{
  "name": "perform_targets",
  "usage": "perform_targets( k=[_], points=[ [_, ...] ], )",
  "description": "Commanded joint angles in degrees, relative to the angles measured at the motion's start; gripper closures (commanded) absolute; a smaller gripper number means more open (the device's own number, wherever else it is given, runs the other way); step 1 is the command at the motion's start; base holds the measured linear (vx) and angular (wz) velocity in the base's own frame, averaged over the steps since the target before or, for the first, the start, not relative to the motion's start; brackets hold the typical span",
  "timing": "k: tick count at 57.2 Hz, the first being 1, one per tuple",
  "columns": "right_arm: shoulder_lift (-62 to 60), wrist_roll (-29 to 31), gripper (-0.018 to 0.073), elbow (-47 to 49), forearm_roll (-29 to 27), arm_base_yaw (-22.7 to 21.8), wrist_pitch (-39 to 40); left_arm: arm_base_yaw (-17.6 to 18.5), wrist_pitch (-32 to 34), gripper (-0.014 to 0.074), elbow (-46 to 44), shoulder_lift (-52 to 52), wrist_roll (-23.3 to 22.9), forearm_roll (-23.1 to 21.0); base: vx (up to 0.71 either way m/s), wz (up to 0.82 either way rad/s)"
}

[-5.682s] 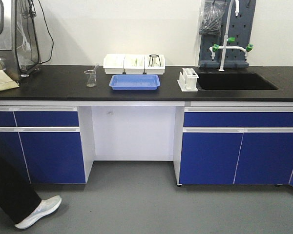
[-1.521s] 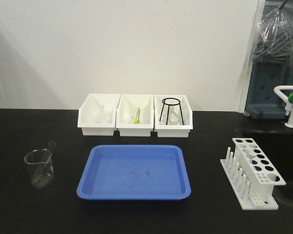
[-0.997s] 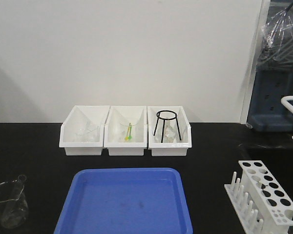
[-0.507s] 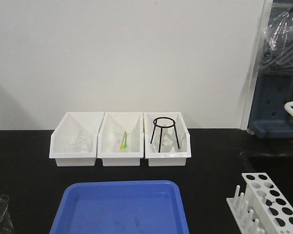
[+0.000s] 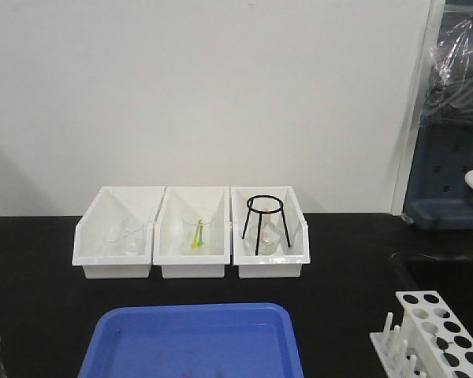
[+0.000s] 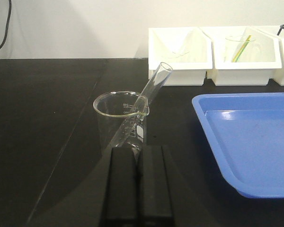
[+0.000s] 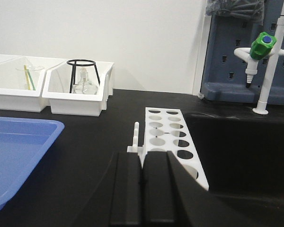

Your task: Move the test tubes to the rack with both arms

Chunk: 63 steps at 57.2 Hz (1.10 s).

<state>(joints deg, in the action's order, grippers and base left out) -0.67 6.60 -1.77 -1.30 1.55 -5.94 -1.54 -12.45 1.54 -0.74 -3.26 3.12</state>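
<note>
Plainly, the left hand [image 6: 139, 151] is clenched, its two black fingers pressed flat together with nothing between them, low over the black tabletop [image 6: 47, 118]. Just beyond its tips stands a clear beaker [image 6: 120, 124], and one test tube [image 6: 143, 105] leans inside it, its open mouth tilted up and to the right over the rim. To the right of the beaker lies a blue tray [image 6: 246, 137], and behind that, against the wall, sit three white bins [image 5: 189, 236]; the rightmost holds a black ring stand [image 5: 263, 224]. The right hand [image 7: 142, 156] is likewise clenched on nothing. Directly ahead of it stands the white rack [image 7: 173, 137], upright between the tray and the dark sink [image 7: 246, 146], its pegs along the side nearer the tray.
</note>
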Motion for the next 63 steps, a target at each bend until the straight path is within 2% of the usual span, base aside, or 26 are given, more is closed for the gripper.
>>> perform_targets(
  k=[1,43,49,55,56,59,63],
  points=[
    [-0.1,0.1,0.0568,-0.7,0.1,-0.3,4.7,-0.1,4.8,0.0601,-1.8,-0.6,-0.2,-0.3,0.05,0.00],
    [-0.1,0.1,0.0568,-0.7,0.1,-0.3,5.4,-0.1,5.4,0.0601,-1.8,-0.6,-0.2,-0.3,0.01,0.00],
    [-0.1,0.1,0.0568,-0.7,0.1,-0.3,6.6,-0.1,7.8,0.0601,-1.9,-0.6,-0.3,-0.4,0.00,0.00],
    [-0.1,0.1,0.0568,-0.7,0.1,-0.3,11.6,-0.1,11.9,0.0601,-1.9,-0.6,-0.3,-0.4,0.00,0.00],
    [-0.1,0.1,0.0568,-0.7,0.1,-0.3,13.0,-0.1,14.3,0.0601,-1.9,-0.6,-0.4,-0.4,0.00,0.00],
    [-0.1,0.0,0.0568,-0.2,0.1,-0.3,15.7,0.0,18.2,0.0601,-2.1,-0.6,-1.8,-0.5,0.00,0.00],
    [0.6,0.2,0.0568,1.7,0.3,-0.3,15.3,0.0,21.7,0.0601,-3.5,-0.6,-4.3,-0.3,0.00,0.00]
  ],
)
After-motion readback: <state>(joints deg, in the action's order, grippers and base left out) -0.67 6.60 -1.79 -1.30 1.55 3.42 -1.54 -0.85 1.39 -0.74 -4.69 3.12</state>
